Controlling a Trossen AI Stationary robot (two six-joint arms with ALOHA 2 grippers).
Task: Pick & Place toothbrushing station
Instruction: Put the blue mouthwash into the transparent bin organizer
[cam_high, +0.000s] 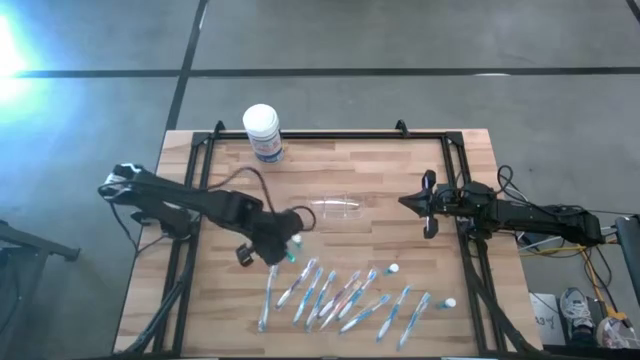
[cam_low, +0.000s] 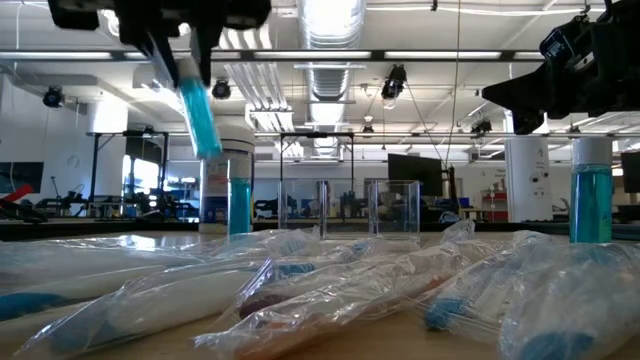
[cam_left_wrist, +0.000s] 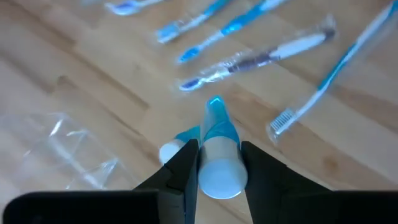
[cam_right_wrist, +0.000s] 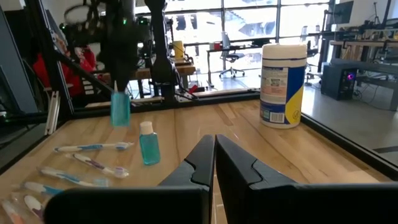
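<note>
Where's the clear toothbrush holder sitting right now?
In the high view the clear holder lies mid-table, just right of the left gripper, above the row of wrapped toothbrushes, with the white tub at the far edge.

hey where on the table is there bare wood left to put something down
Bare wood lies between the white tub and the right gripper, beyond the clear holder, and along the left edge behind the left gripper, which holds a blue bottle. The near middle is crowded with wrapped toothbrushes and small bottles.
</note>
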